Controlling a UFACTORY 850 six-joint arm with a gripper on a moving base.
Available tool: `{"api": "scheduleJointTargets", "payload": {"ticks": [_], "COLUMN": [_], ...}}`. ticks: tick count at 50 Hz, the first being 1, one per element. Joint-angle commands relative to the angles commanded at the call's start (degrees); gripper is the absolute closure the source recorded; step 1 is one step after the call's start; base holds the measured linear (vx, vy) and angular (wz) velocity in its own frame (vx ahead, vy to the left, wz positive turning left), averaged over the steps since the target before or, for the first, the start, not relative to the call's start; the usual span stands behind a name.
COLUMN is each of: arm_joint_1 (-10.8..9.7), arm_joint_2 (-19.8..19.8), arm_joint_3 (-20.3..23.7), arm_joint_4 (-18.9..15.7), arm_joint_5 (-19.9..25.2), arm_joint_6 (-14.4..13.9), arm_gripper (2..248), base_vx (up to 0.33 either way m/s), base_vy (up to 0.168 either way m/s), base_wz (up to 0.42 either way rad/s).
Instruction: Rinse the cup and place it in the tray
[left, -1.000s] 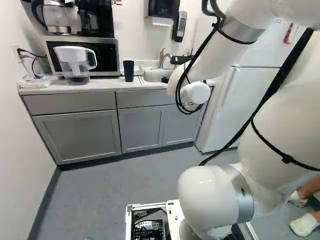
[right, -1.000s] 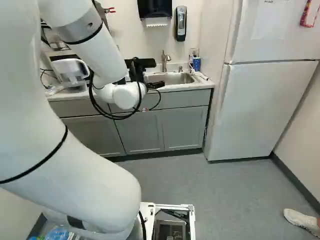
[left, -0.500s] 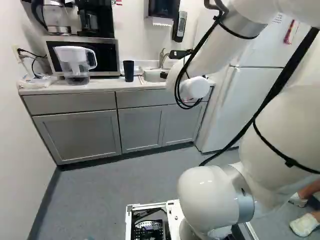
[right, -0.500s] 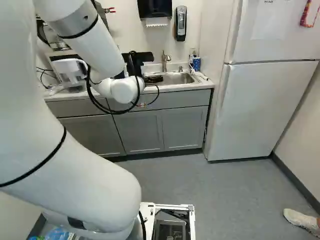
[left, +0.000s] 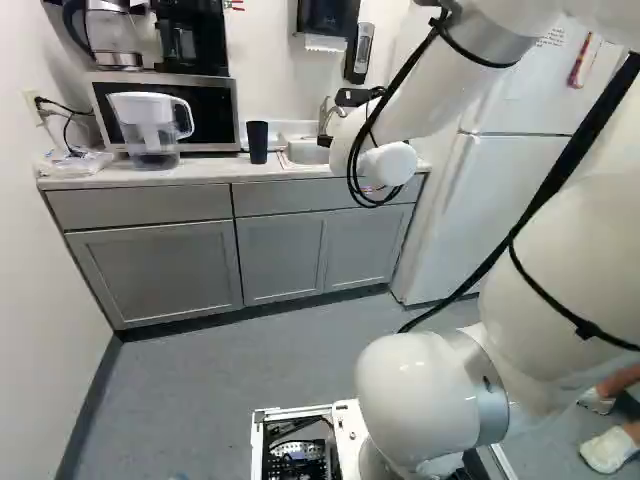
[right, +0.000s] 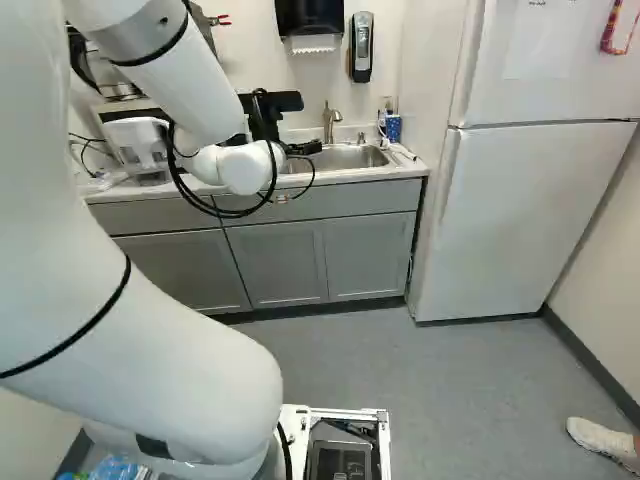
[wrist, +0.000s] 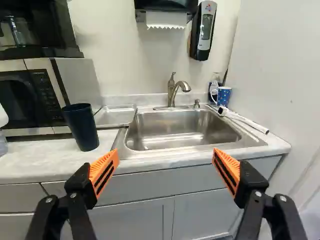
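In the right base view my gripper (right: 303, 148) shows partly past the wrist, before the sink's left part. The wrist view has the gripper (wrist: 165, 161) open, its orange pads wide apart with nothing between them, facing the counter front and sink. A dark blue cup (wrist: 81, 127) stands upright on the counter, left of the sink and beside the microwave; the left base view shows this cup (left: 257, 142) too. Behind and right of it lies a shallow metallic tray (wrist: 115, 116), apart from the fingers. The steel sink (wrist: 182, 131) has a faucet (wrist: 173, 92) at its back.
A microwave (left: 205, 112) and a water pitcher (left: 150, 125) stand at the counter's left. Right of the sink are a blue patterned cup (wrist: 224, 95) and a white cable-like item (wrist: 245, 121). A soap dispenser (wrist: 203, 31) hangs above. The fridge (right: 520, 210) stands at the right.
The forearm and wrist have shifted a little left and up in both base views, the gripper with them. The base, the cup and the counter items have not moved.
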Motion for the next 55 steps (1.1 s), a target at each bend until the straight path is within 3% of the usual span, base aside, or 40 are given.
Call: {"api": "scheduleJointTargets", "payload": {"ticks": [55], "arm_joint_1": [1.7], "arm_joint_2": [0.2], "arm_joint_3": [-6.7], "arm_joint_4": [0.0], "arm_joint_5": [-3.8], "arm_joint_6": [0.0], "arm_gripper": [3], "base_vx": [0.0], "base_vy": [0.0], "base_wz": [0.0]}}
